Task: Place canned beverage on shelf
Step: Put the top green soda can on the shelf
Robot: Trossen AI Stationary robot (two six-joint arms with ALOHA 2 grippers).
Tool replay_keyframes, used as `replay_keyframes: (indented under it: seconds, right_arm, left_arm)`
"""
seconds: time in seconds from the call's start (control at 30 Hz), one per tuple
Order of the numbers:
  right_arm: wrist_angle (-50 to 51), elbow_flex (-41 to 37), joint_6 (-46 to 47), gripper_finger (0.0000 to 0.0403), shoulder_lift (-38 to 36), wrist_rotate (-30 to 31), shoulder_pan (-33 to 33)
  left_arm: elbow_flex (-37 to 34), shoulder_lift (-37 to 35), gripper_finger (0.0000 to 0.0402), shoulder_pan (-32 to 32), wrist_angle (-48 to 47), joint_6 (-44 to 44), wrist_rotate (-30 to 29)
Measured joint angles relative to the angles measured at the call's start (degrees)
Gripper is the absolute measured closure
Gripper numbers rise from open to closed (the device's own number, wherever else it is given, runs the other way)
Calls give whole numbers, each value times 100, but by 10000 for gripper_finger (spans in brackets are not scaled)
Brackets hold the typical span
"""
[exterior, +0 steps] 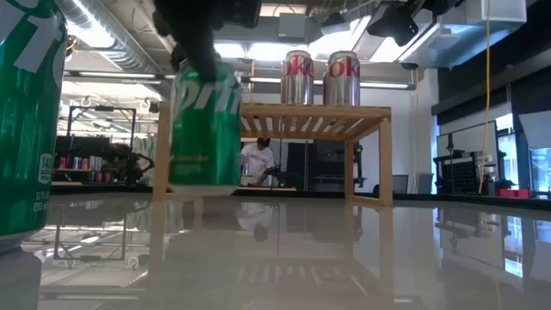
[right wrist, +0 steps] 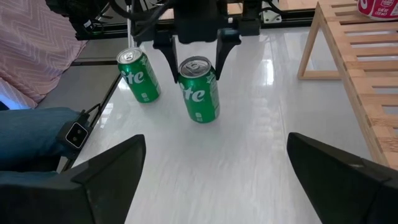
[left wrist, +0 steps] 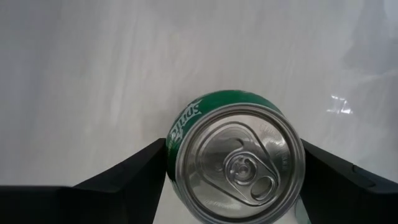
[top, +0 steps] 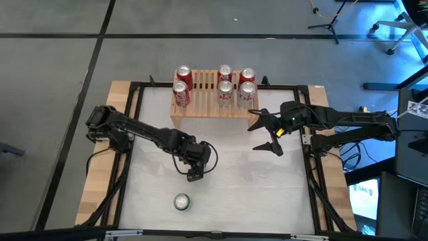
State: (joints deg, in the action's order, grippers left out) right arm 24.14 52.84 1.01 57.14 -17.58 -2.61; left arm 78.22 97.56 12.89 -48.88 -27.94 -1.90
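My left claw (right wrist: 198, 46) is clenched around a green Sprite can (right wrist: 199, 89), one dark finger on each side of its upper body, as my left wrist view shows with the can (left wrist: 235, 163) filling the gap between the two fingers. The can hangs upright a little above the white desk (top: 227, 181), near the middle of it and well short of the shelf (top: 212, 107). Its body is bright green with white lettering; the silver lid is unopened, the pull tab lying flat on top. In the low view the can (exterior: 205, 120) shows under my dark claw, with its base clear above the desk's glossy surface.

A second green Sprite can (right wrist: 139, 75) stands upright nearer the desk's front edge, apart from the first.

The shelf is a low light-wood rack with a slatted top, set at the far edge of the desk. It carries six cans: two red Coca-Cola cans (top: 182, 86) at its left end, one behind the other, and two silver-and-red Diet Coke cans (top: 235, 86) toward its right, each with a red can behind it.

My right claw (top: 267, 136) hangs released, fingers spread wide, over the desk just in front of the shelf's right end, holding nothing.
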Motion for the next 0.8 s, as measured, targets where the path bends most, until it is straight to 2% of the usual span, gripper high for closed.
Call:
replay_keyframes:
  seconds: [0.6, 0.8]
  right_arm:
    - [0, 0, -1, 17, 0, 0, -1]
    - [0, 0, -1, 17, 1, 0, -1]
  left_arm:
    - [2046, 0, 116, -858, -1483, 747, 14]
    - [2552, 0, 116, -1356, -1788, 994, 279]
